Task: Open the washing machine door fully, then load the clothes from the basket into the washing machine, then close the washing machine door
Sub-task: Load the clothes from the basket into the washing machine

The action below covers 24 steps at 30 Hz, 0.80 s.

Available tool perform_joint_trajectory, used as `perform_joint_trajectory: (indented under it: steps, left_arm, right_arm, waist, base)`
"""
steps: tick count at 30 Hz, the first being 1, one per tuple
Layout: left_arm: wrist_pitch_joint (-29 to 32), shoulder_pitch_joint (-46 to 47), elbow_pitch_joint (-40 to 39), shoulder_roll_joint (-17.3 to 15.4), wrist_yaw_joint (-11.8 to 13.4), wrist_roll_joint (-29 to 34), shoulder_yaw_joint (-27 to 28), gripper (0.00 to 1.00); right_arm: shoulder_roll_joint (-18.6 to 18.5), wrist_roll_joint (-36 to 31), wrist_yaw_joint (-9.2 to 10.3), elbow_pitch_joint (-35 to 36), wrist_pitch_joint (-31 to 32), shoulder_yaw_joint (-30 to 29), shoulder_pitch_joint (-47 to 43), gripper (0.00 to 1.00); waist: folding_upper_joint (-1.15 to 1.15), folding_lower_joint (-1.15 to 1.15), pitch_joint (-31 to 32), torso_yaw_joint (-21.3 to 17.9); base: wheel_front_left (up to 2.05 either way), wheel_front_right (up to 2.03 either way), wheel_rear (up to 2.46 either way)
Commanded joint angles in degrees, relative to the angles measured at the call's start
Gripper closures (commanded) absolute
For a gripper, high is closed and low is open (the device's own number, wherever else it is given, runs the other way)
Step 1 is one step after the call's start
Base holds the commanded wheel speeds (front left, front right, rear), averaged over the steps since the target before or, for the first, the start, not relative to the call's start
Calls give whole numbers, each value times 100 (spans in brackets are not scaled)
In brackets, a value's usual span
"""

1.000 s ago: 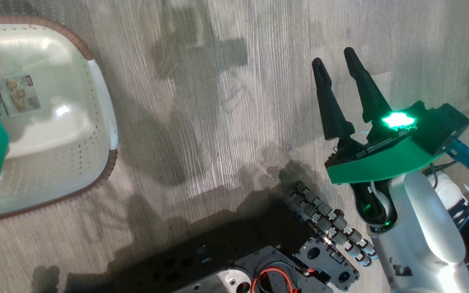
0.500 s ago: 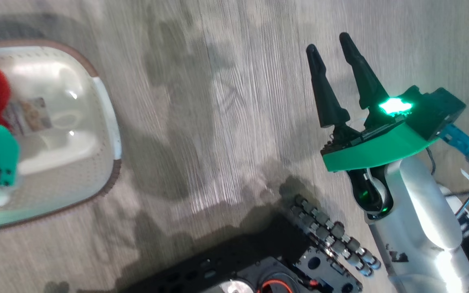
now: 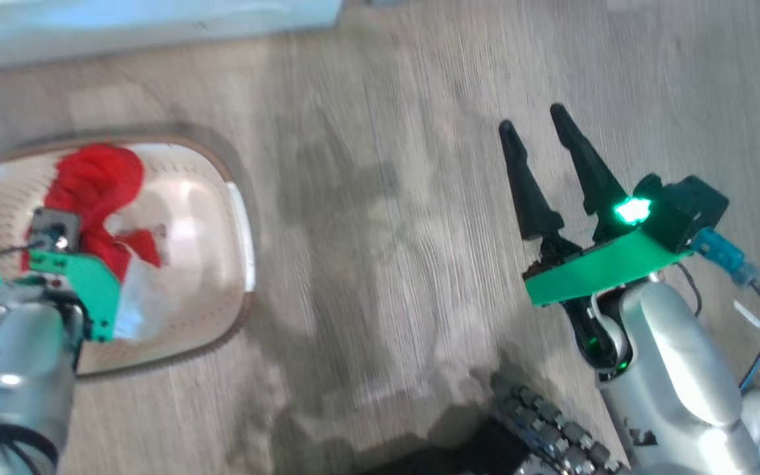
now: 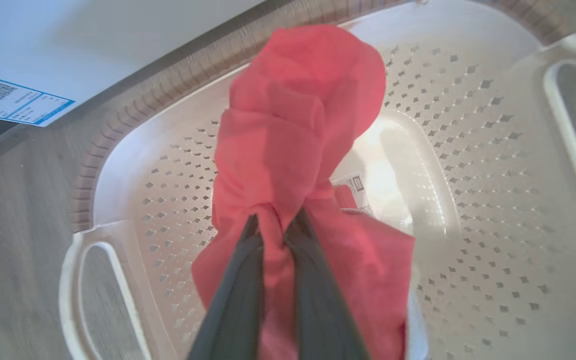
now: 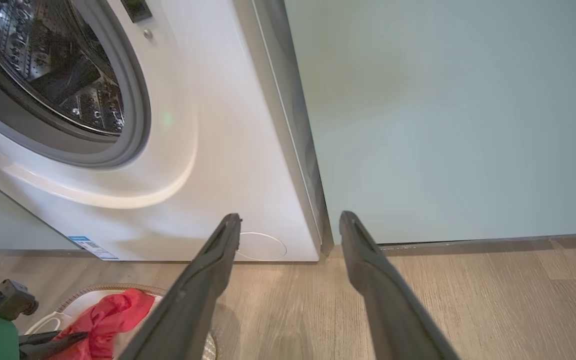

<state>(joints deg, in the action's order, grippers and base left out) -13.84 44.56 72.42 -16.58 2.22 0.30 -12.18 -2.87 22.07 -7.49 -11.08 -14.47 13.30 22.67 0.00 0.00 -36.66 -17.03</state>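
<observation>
your left claw (image 4: 275, 220) is pinched nearly shut on the red clothes (image 4: 293, 125), which bunch up around its tips above the inside of the basket (image 4: 468, 150). a little white fabric shows beside the red. the basket sits on the wood floor (image 3: 386, 231) near the front of the washing machine (image 5: 208, 150), whose drum shows through its round opening. your right claw (image 3: 532, 119) is spread wide, holds nothing, and hovers over the floor well apart from the basket.

Red clothes (image 4: 293, 125); cream perforated basket (image 4: 468, 150).
</observation>
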Motion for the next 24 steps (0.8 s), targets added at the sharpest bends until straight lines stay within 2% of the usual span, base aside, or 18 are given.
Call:
perform_joint_trajectory:
  steps: [1,11,20,24]
  left_arm:
    - [-109,-258,-267,-146,74,-73,121,100]
    - [-115,-1182,-1943,-25,341,-55,-45,100]
    - [-115,-2078,-3805,-45,521,-170,2,100]
    - [-116,-2476,-4756,-185,708,151,-207,100]
  right_arm:
    - [0,-62,0,107,-53,66,-218,0]
    - [0,-203,0,-105,-53,-22,-540,0]
    - [0,-237,0,-219,-53,-95,-822,0]
    - [0,-212,0,-264,-53,-107,-953,0]
  waist:
    - [0,0,498,208]
    - [0,0,1395,431]
    - [0,0,2053,530]
    - [0,0,2352,578]
  base:
    - [0,0,0]
    - [0,0,0]
    - [0,0,0]
    - [0,0,0]
